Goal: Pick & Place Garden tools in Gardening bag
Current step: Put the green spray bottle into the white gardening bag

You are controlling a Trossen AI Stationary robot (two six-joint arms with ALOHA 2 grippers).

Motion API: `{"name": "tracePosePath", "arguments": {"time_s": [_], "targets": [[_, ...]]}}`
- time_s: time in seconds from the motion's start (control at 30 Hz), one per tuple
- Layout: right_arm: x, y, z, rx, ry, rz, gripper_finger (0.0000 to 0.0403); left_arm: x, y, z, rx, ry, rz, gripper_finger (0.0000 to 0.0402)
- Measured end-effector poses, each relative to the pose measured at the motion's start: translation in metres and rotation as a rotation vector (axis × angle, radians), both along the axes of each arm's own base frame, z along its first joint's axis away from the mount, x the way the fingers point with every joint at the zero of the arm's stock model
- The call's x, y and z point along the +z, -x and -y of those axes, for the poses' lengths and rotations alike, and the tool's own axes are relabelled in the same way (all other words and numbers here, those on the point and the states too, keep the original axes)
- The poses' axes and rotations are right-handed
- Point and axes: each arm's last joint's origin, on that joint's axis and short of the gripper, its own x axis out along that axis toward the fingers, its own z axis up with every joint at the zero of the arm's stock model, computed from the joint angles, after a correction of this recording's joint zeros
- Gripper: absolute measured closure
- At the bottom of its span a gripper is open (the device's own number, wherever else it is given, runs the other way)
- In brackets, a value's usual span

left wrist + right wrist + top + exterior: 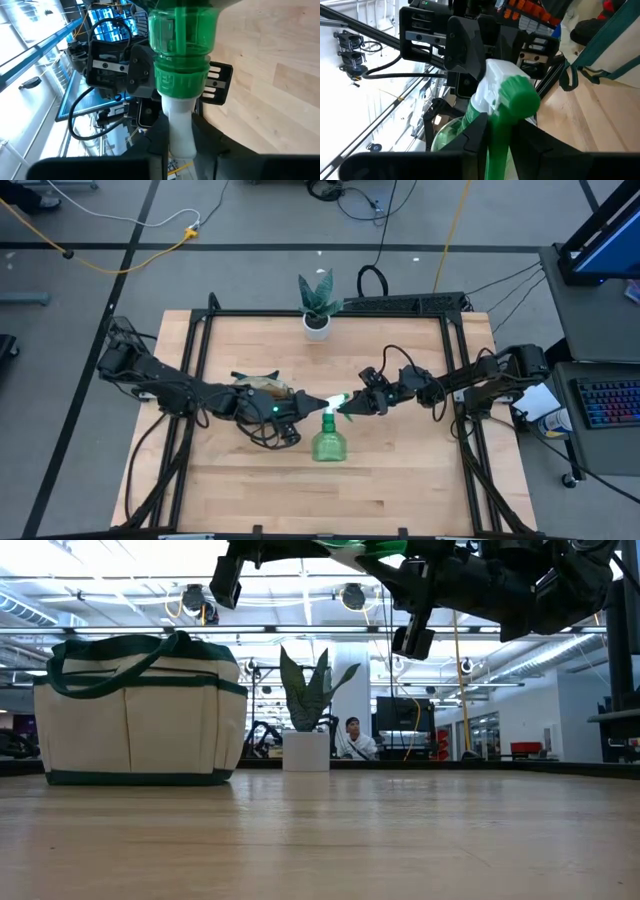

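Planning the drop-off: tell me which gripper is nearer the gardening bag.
Left. The left gripper hangs just past the gardening bag; the right gripper faces it from farther off.

Robotics lab: wooden workbench (400, 480), floor cables (130, 255) (monitors (400, 715) behind)

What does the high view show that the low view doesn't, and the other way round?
High view only: the round body of the green translucent plastic spray bottle, held above the wooden table between the left pincer and right pincer. Low view only: the pocketed side of the cream canvas gardening bag, standing upright, and a person far behind. Both: the bag, the green plant in its white pot, and both dark arms.
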Motion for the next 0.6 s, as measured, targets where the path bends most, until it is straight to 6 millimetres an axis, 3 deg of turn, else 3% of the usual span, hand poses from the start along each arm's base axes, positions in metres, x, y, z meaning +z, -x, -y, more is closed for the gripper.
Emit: {"name": "tracePosePath", "arguments": {"time_s": [0.17,0.3,0.6], "targets": [[-0.0001,-0.0001,0.0003,-0.010,0.000,0.000,0.0327,-0.0005,0.0001,0.0000,0.000,0.001,-0.005,0.0331],[-0.0003,-0.0004,0.0009,-0.038,0.030,0.008,0.0314,-0.0010,0.0002,-0.0001,0.001,0.003,-0.009,0.0349],[-0.0004,-0.0004,0.0009,-0.047,0.073,0.022,0.0270,-0.0022,0.0007,0.0008,0.013,0.045,-0.013,0.0344]]}}
